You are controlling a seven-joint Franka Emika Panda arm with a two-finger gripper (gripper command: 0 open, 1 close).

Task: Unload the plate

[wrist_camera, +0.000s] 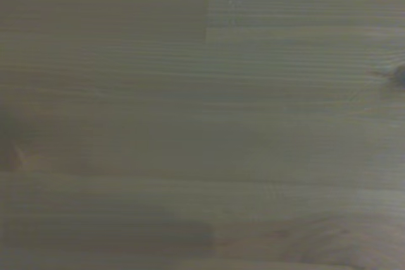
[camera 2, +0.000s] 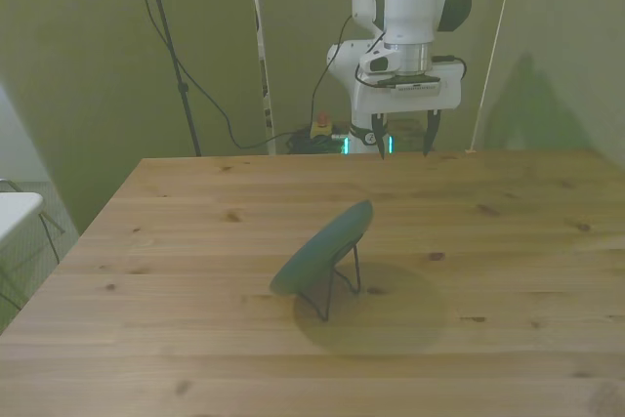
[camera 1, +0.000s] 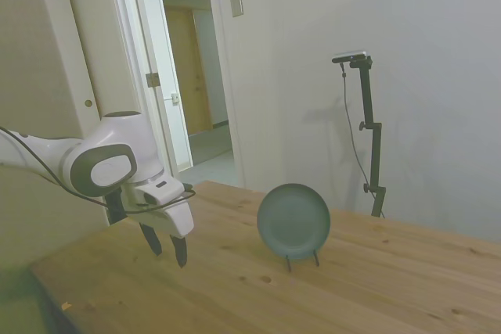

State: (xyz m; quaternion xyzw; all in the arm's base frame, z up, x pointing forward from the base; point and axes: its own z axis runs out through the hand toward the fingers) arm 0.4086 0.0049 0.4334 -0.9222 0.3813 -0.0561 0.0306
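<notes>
1. One dull blue-green plate is nearest in the front view, propped on edge near the middle of the wooden table; in the side view the plate shows its round face, leaning far back.
2. A thin black wire stand holds the plate up from behind and below; its legs touch the table under the plate's lower rim.
3. A round shadow lies on the wood just beside the stand, toward the front view's right.
4. Farther back, the claw hangs above the table's far edge, well apart from the plate, with its two dark fingers pointing down and spread apart, gripping nothing.
5. In the side view the claw hovers over bare wood, to the picture's left of the plate.
6. The wrist view shows only blurred wood grain of the table.
7. Behind the table, cables trail down in front of a plain wall; the side view shows an open doorway.
</notes>
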